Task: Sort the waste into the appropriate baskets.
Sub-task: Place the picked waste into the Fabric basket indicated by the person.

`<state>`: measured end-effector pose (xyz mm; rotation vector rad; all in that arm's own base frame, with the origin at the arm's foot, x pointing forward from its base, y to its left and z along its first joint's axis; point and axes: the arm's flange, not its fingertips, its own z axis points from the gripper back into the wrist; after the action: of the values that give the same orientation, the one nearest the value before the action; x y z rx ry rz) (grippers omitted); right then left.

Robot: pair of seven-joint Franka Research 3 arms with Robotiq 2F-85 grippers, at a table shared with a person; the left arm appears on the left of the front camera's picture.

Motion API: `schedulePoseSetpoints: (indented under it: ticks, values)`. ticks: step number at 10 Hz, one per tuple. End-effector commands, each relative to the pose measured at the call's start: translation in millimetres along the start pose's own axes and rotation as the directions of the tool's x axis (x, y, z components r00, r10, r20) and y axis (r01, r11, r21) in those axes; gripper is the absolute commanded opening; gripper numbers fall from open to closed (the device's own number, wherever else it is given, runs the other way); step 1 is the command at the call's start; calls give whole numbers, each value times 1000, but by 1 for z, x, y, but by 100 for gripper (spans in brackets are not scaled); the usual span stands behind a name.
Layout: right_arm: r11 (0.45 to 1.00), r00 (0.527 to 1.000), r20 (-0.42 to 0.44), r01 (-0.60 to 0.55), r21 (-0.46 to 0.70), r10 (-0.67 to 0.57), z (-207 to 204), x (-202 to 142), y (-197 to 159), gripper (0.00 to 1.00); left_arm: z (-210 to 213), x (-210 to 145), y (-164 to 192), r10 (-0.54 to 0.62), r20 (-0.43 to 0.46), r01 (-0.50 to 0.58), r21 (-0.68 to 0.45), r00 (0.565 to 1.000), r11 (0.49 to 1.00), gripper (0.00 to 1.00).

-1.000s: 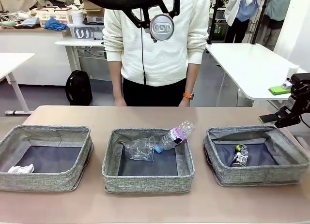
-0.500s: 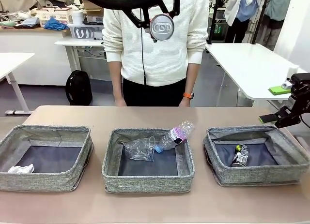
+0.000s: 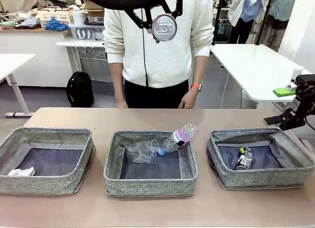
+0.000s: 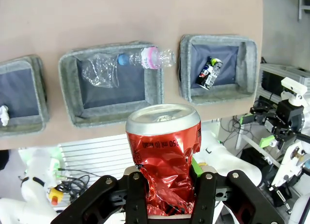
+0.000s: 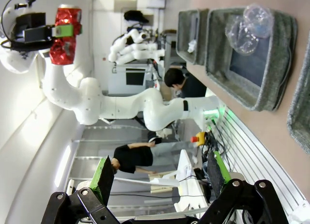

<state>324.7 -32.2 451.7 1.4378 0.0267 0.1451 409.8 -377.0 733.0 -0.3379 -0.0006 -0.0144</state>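
The crushed red can [image 4: 163,158] is held by the left gripper [image 4: 167,185], low in the centre of the left wrist view. In the front view the same can [image 3: 164,27] shows at the top centre of the frame, high above the table [image 3: 147,117], with its silver end turned toward the camera. The two fingers press on the dented lower part of the body, one on each side, so the jaws stand narrow around the can.

I judge the can to be light and thin-walled. It is already creased, so it will give way more if squeezed harder, and the folded metal may have sharp edges. The painted skin looks smooth and could slip, but the creases help the pads to hold. The waist, where it is held now, seems the good place to take it.

Its long axis runs across the fingers, and the silver lid end points sideways, toward the front camera. In the left wrist view the right basket [image 4: 219,67], with the dark crushed can [image 4: 209,74] inside, lies at the upper right; the middle basket [image 4: 114,81] holds the clear plastic cup [image 4: 99,71] and the clear bottle [image 4: 145,57].

The right gripper [image 5: 160,178] stands wide and empty, at the bottom of its own view.
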Motion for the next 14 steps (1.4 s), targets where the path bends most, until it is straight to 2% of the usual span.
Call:
schedulePoseSetpoints:
  ticks: [1,14]
  values:
    - [1000,1000,-5,21,7,-21,1,1,5,100,0,1,0,3,7,-3,-4,1000,1000,29]
    - [1000,1000,-5,21,7,-21,1,1,5,100,0,1,0,3,7,-3,-4,1000,1000,29]
